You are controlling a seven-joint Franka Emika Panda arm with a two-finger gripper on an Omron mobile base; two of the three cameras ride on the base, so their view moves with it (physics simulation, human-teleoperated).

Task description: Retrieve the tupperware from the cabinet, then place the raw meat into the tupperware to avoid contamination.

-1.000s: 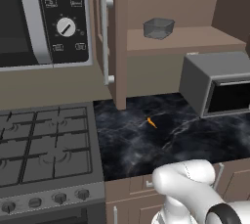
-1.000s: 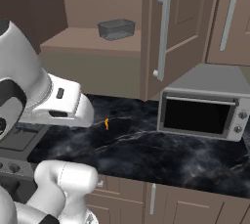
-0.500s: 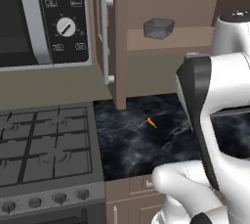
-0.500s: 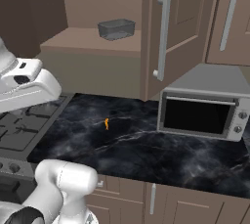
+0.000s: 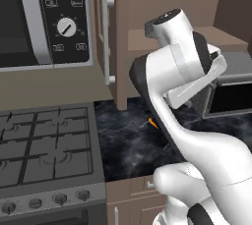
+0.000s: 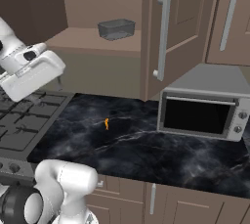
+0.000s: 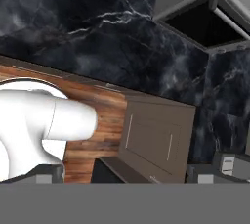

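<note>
tupperware (image 6: 116,28): one grey see-through tub on cabinet (image 6: 176,17) shelf
raw meat (image 6: 107,123): one orange sliver on table (image 6: 146,149)
my claw: spread wide, holding nothing

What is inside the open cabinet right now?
On the wooden shelf of the cabinet sits the tupperware, upright, nothing visible inside it. In the left base view the arm covers much of that shelf. The raw meat lies on the counter below.

— What sat around me on that side?
— A microwave (image 5: 44,20) hung above the gas stove (image 5: 47,145); a grey toaster oven (image 6: 205,108) stood on the black marble counter (image 6: 146,154), with brown drawers (image 7: 156,140) below its edge.
</note>
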